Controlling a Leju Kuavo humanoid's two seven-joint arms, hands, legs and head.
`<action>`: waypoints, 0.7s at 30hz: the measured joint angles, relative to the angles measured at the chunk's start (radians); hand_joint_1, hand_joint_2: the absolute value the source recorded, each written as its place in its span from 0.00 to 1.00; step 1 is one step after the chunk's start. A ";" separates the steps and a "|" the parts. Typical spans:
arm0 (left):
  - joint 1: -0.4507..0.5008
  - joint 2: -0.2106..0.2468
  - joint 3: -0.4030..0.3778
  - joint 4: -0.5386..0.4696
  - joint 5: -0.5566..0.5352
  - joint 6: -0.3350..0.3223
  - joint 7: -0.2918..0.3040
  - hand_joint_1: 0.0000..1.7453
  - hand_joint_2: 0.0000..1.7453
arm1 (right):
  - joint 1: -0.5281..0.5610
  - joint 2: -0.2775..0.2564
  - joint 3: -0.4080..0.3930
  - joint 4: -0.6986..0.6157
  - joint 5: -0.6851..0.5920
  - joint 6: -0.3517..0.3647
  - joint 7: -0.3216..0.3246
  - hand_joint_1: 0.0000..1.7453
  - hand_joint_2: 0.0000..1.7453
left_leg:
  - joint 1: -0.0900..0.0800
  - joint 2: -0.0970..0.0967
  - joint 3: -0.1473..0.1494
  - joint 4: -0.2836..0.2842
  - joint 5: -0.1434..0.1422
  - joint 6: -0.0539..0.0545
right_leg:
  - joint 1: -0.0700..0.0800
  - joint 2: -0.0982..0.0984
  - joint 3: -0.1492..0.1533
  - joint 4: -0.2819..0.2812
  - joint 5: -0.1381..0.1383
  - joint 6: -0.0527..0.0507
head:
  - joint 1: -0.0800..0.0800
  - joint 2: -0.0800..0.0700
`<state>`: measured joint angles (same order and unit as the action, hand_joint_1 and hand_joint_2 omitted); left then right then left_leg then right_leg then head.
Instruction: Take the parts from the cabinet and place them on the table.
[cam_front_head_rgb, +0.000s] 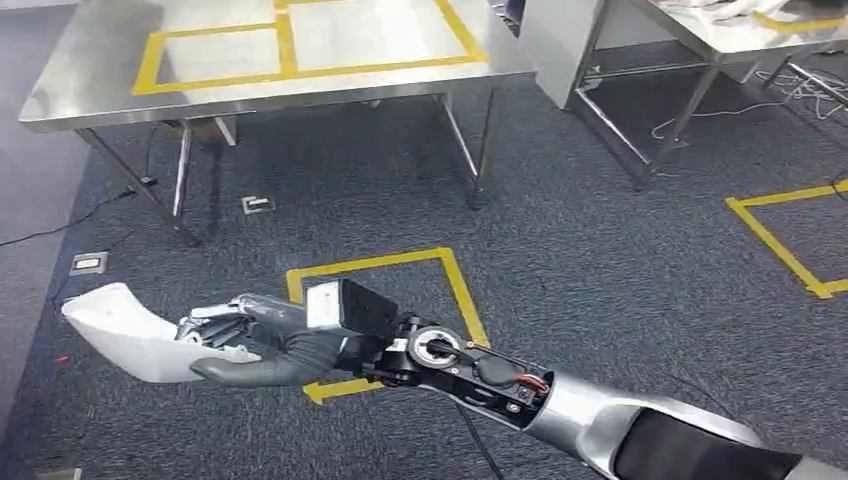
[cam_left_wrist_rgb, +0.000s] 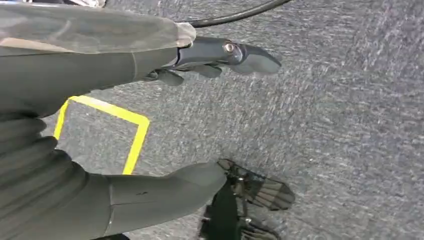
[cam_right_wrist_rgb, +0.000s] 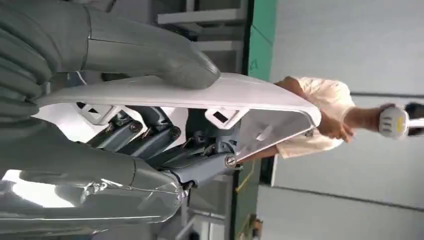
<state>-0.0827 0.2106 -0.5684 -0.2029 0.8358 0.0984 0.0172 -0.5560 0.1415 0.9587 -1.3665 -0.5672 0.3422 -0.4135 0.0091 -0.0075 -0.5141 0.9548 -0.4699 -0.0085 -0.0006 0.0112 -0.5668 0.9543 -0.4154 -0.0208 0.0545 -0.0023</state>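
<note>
The right hand (cam_front_head_rgb: 245, 335) grips a white part (cam_front_head_rgb: 125, 330), up over the floor, well away from the table (cam_front_head_rgb: 90, 100). It still needs putting down there. The left hand (cam_left_wrist_rgb: 150, 120) holds nothing, fingers apart.

part (cam_front_head_rgb: 125, 335): white plastic, smooth, slight sheen
bench (cam_front_head_rgb: 90, 95): brushed steel, reflective
floor (cam_front_head_rgb: 600, 260): dark carpet, rough, matt
right arm (cam_front_head_rgb: 590, 405): silver metal, glossy
fingers (cam_right_wrist_rgb: 150, 137): dark grey, matt
</note>
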 joint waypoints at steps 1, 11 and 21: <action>0.000 -0.002 0.000 0.000 0.000 -0.001 0.000 0.00 1.00 | -0.001 0.000 -0.002 0.000 0.000 0.000 -0.002 1.00 1.00 | 0.002 0.002 -0.018 0.044 0.003 -0.005 | 0.001 0.001 0.011 -0.006 0.000 -0.002 | -0.005 0.000; 0.004 0.002 0.000 0.000 0.000 -0.002 -0.002 0.00 1.00 | 0.004 -0.003 -0.004 0.000 0.000 0.000 -0.003 1.00 1.00 | -0.001 0.005 -0.127 -0.011 0.111 -0.005 | 0.007 0.004 0.090 -0.003 -0.074 0.000 | -0.033 0.000; 0.002 0.000 0.000 0.000 0.012 -0.002 0.002 0.00 1.00 | -0.002 -0.003 -0.005 0.003 0.000 0.008 -0.008 1.00 1.00 | 0.000 0.001 -0.065 -0.013 0.068 0.036 | 0.002 -0.002 -0.087 0.325 -0.228 0.045 | -0.011 0.000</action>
<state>-0.0807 0.2106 -0.5688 -0.2029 0.8476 0.0965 0.0191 -0.5576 0.1389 0.9537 -1.3638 -0.5673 0.3498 -0.4215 0.0096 -0.0066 -0.5796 0.9417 -0.4020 0.0277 0.0013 0.0096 -0.6535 1.2791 -0.6436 0.0246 0.0431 -0.0023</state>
